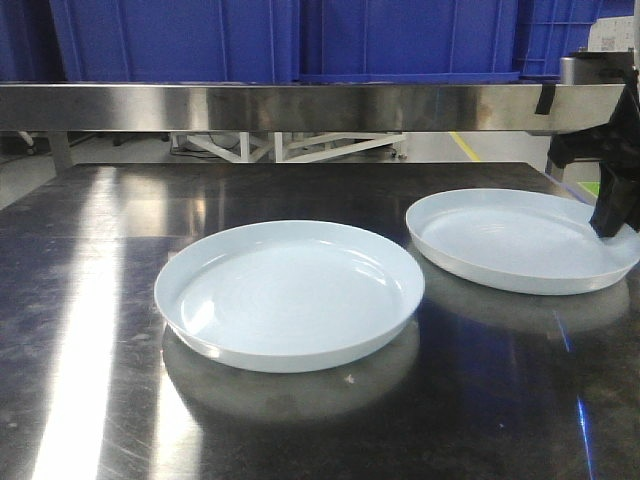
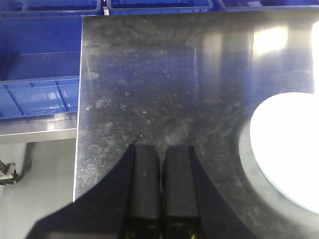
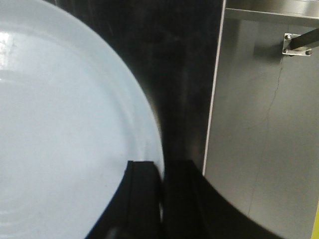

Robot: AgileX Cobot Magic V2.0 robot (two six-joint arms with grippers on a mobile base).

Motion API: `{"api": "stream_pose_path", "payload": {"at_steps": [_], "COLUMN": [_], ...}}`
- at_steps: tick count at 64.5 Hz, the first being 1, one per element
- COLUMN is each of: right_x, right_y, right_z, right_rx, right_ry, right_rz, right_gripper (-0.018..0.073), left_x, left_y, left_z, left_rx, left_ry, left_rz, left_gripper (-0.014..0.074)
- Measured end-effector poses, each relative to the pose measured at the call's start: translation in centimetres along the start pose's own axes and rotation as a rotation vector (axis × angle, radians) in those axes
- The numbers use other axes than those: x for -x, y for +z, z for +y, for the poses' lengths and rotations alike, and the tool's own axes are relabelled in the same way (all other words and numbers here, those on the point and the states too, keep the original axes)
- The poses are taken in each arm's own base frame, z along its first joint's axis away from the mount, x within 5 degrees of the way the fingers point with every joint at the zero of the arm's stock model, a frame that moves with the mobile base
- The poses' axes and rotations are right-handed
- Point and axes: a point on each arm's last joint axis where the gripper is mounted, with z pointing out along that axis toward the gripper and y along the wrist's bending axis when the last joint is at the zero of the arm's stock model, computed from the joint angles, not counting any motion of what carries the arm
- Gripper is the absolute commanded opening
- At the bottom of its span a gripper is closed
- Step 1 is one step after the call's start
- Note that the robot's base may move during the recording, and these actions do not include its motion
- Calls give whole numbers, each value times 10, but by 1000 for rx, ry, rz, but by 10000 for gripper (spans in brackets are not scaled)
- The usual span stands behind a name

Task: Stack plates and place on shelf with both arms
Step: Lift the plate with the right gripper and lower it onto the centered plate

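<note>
Two pale bluish-white plates lie on the dark tabletop [image 1: 90,300]: one plate [image 1: 290,295] in the middle, the other plate [image 1: 520,240] at the right. My right gripper [image 1: 612,218] is shut on the far right rim of the right plate [image 3: 65,124]; in the right wrist view the gripper [image 3: 161,172] has one finger inside the rim and one outside. My left gripper [image 2: 162,164] is shut on nothing, above bare tabletop, with a plate [image 2: 289,149] off to its right. The shelf [image 1: 280,107] runs as a steel rail across the back.
Blue ribbed crates [image 1: 280,40] stand above and behind the shelf rail. The table's left edge [image 2: 78,124] drops to more blue crates [image 2: 35,94]. Past the table's right edge [image 3: 214,99] is grey floor with a steel bracket [image 3: 294,42].
</note>
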Motion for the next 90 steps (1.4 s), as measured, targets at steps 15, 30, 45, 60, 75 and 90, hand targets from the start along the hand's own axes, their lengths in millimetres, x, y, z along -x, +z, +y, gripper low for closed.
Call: {"api": "stream_pose_path", "payload": {"at_steps": [15, 30, 45, 60, 75, 90], "right_x": [9, 29, 29, 12, -3, -16], "right_y": [-25, -88, -153, -173, -145, -80], "right_z": [1, 2, 19, 83, 132, 139], "right_rx": [1, 1, 104, 376, 491, 464], "right_ry": [-2, -11, -40, -198, -318, -308], "right_rz": [-47, -161, -285, -256, -111, 51], "right_gripper": [56, 56, 56, 56, 56, 56], "left_x": [-2, -2, -2, -2, -2, -2], "left_y": [0, 0, 0, 0, 0, 0], "left_z": [0, 0, 0, 0, 0, 0], "left_rx": [-1, -2, -2, -2, -2, -2], "left_ry": [0, 0, 0, 0, 0, 0], "left_rz": [17, 20, 22, 22, 22, 22], "left_gripper": [90, 90, 90, 90, 90, 90]}}
